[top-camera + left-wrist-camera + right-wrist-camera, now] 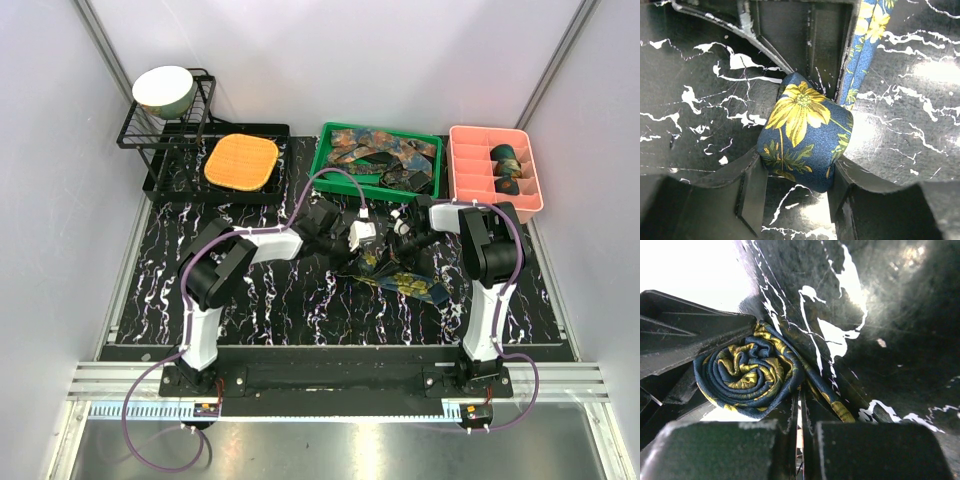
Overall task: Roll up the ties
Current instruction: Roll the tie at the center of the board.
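Observation:
One of the ties, blue with yellow flowers, is wound into a coil [805, 130] that rests on the black marbled mat. My left gripper [796, 176] holds the coil's lower end, with both fingers touching it. The spiral end face of the coil [747, 372] shows in the right wrist view. My right gripper [801, 405] is shut, its tips against the coil's rim. The tie's loose tail [862, 50] runs away from the coil across the mat [405, 283]. Both grippers meet at mid-table, left [372, 240] and right [392, 238].
A green tray [322, 165] at the back holds several loose ties. A pink compartment tray [490, 131] at the back right holds rolled ties [508, 160]. At the back left are a black dish rack [165, 140], a bowl [163, 88] and an orange pad [241, 162].

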`<state>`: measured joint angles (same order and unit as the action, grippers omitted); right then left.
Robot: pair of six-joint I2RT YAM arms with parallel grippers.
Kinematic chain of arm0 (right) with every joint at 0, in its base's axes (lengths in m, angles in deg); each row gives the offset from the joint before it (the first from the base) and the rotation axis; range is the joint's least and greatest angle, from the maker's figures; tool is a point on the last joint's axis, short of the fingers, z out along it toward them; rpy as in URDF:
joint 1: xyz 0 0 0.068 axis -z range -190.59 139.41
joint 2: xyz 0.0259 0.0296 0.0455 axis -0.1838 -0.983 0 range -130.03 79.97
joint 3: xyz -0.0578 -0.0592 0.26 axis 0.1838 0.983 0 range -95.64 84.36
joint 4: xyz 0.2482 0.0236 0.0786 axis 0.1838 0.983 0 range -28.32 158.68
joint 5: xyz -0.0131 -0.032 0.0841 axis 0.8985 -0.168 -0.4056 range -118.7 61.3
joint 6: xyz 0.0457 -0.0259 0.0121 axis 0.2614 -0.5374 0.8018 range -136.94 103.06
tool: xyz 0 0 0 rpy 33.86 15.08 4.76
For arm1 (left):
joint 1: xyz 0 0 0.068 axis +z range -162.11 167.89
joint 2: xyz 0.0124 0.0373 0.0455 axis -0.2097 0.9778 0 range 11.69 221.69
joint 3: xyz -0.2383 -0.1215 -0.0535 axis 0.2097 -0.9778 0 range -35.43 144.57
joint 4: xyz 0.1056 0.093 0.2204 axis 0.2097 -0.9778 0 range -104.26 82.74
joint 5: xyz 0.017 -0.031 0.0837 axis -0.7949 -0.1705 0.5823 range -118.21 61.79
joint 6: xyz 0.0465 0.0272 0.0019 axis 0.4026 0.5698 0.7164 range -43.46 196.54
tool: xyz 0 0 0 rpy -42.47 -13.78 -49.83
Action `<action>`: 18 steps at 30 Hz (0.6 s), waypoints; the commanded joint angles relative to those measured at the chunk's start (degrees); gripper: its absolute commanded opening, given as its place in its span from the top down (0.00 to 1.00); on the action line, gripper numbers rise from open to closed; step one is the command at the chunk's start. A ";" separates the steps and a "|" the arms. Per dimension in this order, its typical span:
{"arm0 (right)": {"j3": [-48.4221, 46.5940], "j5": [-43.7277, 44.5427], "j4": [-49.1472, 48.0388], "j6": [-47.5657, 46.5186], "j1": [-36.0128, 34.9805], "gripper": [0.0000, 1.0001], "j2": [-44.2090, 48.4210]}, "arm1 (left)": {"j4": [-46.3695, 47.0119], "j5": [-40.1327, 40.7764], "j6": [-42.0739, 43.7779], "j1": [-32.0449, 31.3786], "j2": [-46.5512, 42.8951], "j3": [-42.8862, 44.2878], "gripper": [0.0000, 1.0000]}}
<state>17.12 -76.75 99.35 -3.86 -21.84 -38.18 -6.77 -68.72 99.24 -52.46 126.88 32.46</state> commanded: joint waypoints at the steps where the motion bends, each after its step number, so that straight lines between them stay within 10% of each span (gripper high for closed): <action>1: -0.34 10.79 -0.32 -2.27 -0.44 1.00 -3.58 | -3.74 1.82 5.51 -2.27 -0.24 0.92 0.74; 6: -4.02 5.60 3.36 -4.82 -0.01 0.95 -1.83 | -10.85 12.97 7.09 -3.06 0.20 1.09 0.99; 11: -6.23 2.71 11.27 -7.27 2.01 0.68 2.65 | -15.08 19.41 6.31 -3.23 0.56 0.04 1.00; 18: -6.06 2.61 16.38 -8.60 3.86 0.64 8.20 | -16.58 21.71 -2.12 -2.18 2.84 1.44 1.00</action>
<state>12.84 -74.59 111.92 -10.53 -18.21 -35.07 -13.74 -55.83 101.76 -55.92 125.53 34.52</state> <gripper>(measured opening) 0.355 0.448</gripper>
